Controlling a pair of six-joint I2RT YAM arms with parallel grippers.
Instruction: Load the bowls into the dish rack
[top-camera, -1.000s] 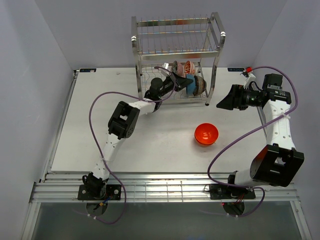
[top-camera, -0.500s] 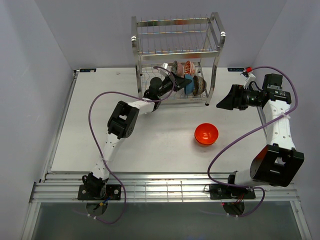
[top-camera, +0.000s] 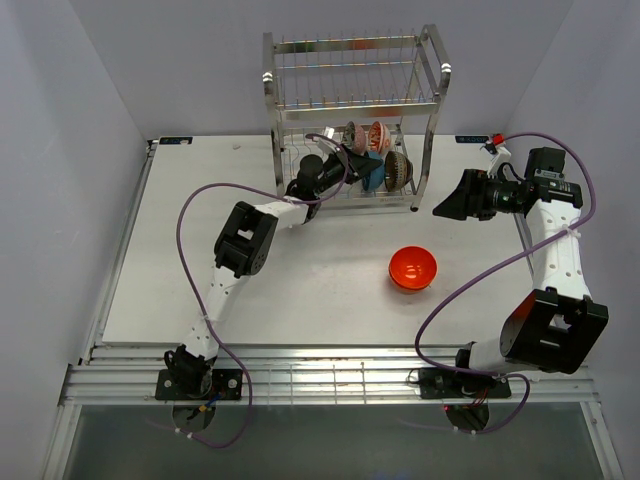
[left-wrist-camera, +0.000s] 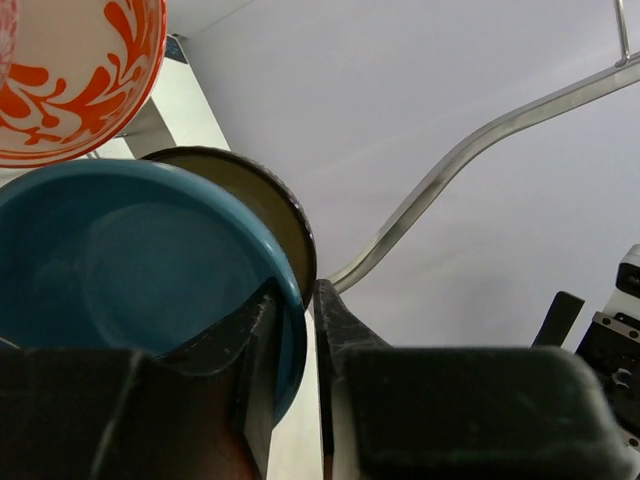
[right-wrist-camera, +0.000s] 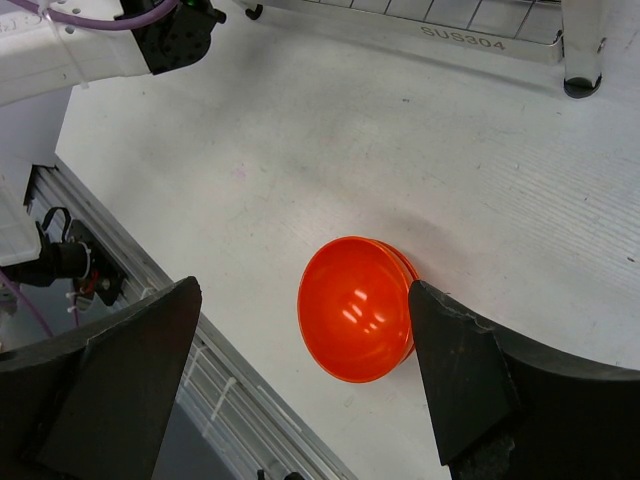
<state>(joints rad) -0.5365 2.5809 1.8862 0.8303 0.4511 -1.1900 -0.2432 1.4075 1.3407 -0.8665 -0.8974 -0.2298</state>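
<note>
Left jaws: starting to open around the rim of the blue bowl (left-wrist-camera: 130, 260), on edge in the dish rack (top-camera: 350, 100) lower tier. Right jaws: spread wide, empty. Orange-red bowl (right-wrist-camera: 355, 310): upright on table (top-camera: 200, 250), framed between right jaws; right arm nearer.

I saw my black left pincer (left-wrist-camera: 297, 300), a glossy blue round bowl (left-wrist-camera: 130, 260), a white bowl swirled orange-red (left-wrist-camera: 70, 80), an olive-brown bowl (left-wrist-camera: 272, 212), a plain orange-red bowl (right-wrist-camera: 355, 310).
</note>
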